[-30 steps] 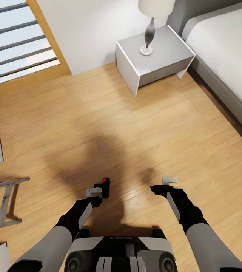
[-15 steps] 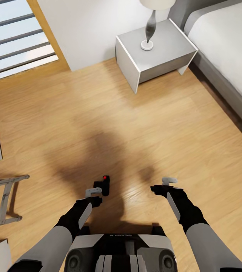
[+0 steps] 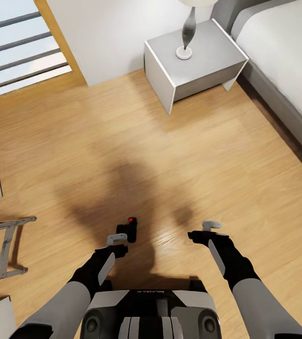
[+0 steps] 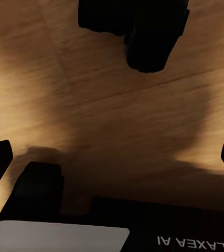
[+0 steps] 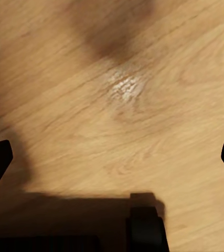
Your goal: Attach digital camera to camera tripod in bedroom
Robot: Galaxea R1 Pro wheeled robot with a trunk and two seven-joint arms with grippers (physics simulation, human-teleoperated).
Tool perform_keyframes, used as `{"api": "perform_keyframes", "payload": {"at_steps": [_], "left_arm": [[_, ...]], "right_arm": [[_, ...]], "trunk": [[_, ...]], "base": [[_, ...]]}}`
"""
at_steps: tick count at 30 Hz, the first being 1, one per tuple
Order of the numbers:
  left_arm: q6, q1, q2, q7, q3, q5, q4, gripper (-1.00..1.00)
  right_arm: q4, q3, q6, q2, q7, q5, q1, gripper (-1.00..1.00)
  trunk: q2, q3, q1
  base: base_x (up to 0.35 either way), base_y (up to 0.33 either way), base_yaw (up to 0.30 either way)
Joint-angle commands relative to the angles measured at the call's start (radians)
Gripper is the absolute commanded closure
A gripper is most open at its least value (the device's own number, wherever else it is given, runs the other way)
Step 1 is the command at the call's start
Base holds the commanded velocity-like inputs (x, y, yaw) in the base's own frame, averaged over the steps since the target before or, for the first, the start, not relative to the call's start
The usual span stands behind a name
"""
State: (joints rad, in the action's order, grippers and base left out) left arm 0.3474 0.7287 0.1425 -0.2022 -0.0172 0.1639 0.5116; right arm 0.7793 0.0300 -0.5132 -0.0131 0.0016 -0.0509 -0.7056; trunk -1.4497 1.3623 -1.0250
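**Bedroom floor, camera near the left gripper**

Wood floor (image 3: 169, 155) filled most of the head view, with a grey nightstand (image 3: 195, 61) up top carrying a lamp (image 3: 187, 35), and the grey bed (image 3: 282, 61) running along the right edge. A window (image 3: 19, 47) with bars sat at the upper left. Silver tripod (image 3: 4, 249) legs poked in from the left edge, well apart from both arms.

The left gripper (image 3: 118, 239) was out in front of the robot's base, open and empty, with the camera (image 3: 128, 230) on the floor just ahead of it, dark little box with its red button facing up. In the left wrist view the camera (image 4: 143, 29) looked like a dark lump on the floor.

The right gripper (image 3: 212, 228) hung over bare floor with nothing in it, fingers spread wide going by its wrist view.
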Motion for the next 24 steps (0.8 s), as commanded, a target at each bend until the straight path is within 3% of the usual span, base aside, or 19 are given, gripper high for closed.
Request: {"api": "perform_keyframes", "payload": {"at_steps": [1,13,24], "left_arm": [[0.005,0.000,0.001,-0.006,-0.002,0.011,0.003,-1.00],[0.005,0.000,0.023,-0.009,-0.001,0.017,0.006,-1.00],[0.005,0.000,0.025,-0.011,0.000,0.016,0.009,-1.00]], "right_arm": [[0.002,0.003,-0.004,-0.001,0.000,-0.005,0.000,-1.00],[-0.026,0.003,0.003,-0.001,0.001,-0.005,0.000,-1.00],[-0.039,0.003,0.004,-0.001,0.004,-0.004,0.000,-1.00]], "trunk": [[0.000,0.001,0.000],[0.000,0.001,0.000],[0.000,0.001,0.000]], "base": [[0.000,0.000,0.000],[0.000,0.000,0.000],[0.000,0.000,0.000]]}}
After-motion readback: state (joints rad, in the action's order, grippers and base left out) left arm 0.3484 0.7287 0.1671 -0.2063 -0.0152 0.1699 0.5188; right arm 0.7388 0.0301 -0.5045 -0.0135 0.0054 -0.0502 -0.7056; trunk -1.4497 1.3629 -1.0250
